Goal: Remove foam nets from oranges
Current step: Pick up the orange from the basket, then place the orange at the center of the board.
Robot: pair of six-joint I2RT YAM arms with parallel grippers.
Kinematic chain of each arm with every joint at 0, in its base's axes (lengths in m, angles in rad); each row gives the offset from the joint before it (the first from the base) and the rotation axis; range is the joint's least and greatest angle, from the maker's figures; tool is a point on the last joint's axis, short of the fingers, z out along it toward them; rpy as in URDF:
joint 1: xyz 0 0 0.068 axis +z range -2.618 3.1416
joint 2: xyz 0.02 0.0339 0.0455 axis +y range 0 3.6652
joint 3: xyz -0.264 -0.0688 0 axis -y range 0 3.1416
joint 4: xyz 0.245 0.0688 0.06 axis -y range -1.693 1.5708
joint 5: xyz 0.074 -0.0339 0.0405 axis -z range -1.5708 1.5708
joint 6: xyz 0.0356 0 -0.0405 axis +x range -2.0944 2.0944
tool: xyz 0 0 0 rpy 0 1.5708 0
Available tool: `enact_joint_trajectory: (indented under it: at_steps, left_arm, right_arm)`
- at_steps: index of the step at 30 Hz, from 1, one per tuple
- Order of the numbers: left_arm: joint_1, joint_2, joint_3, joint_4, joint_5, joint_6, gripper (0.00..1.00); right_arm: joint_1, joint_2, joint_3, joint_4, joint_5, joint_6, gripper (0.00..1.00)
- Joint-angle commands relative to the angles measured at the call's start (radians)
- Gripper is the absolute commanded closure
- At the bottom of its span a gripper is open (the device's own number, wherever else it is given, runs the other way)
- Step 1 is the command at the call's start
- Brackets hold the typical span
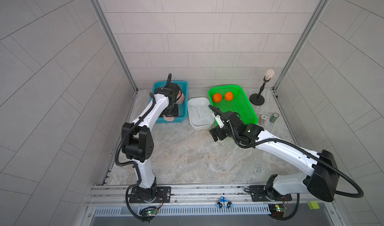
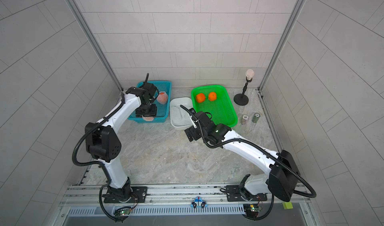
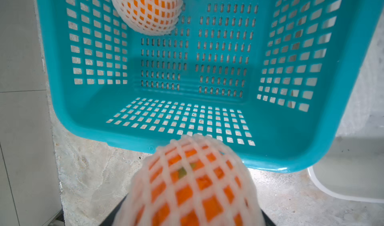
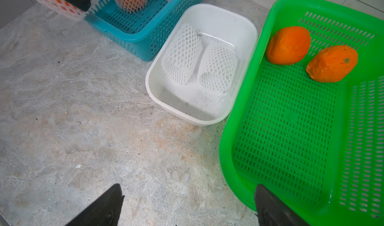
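1. Progress, in both top views: two bare oranges (image 1: 216, 97) sit in the green basket (image 1: 239, 110). The left gripper (image 1: 170, 113) clamps a netted orange (image 1: 168, 118) at the near edge of the blue basket (image 1: 185, 98). Marbled tabletop (image 1: 187, 156), grey tiled walls (image 1: 187, 37).
2. Left wrist: that fruit fills the jaws, and a second netted orange (image 3: 148, 8) waits inside, so there's work left.
3. Right wrist: the right gripper (image 4: 188, 193) gapes empty, and two stripped foam nets (image 4: 182, 56) lie in the white tub (image 4: 207, 12).
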Motion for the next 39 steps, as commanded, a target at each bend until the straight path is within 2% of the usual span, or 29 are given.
enact_joint_trajectory:
  at_steps: [1, 7, 16, 21, 26, 34, 39]
  left_arm:
    - [-0.056, -0.061, -0.02, -0.073, -0.005, 0.012, 0.33]
    - [-0.195, -0.155, -0.183, -0.063, 0.069, -0.042, 0.33]
    - [-0.406, -0.202, -0.43, 0.042, 0.168, -0.152, 0.33]
    - [-0.494, -0.18, -0.497, 0.114, 0.204, -0.192, 0.32]
    - [-0.544, -0.163, -0.554, 0.171, 0.24, -0.206, 0.32]
    - [-0.562, -0.165, -0.627, 0.227, 0.255, -0.206, 0.29]
    - [-0.562, -0.191, -0.641, 0.233, 0.252, -0.195, 0.22]
  right_arm:
    - [0.013, -0.058, -0.053, 0.044, -0.037, -0.037, 0.0]
    - [0.059, -0.154, -0.243, 0.143, -0.104, -0.067, 0.0]
    - [0.219, -0.349, -0.591, 0.426, -0.107, -0.241, 0.03]
    - [0.225, -0.334, -0.615, 0.444, -0.087, -0.239, 0.03]
    - [0.231, -0.293, -0.618, 0.473, -0.09, -0.234, 0.04]
    - [0.234, -0.26, -0.629, 0.507, -0.083, -0.234, 0.04]
    - [0.235, -0.258, -0.631, 0.513, -0.076, -0.24, 0.04]
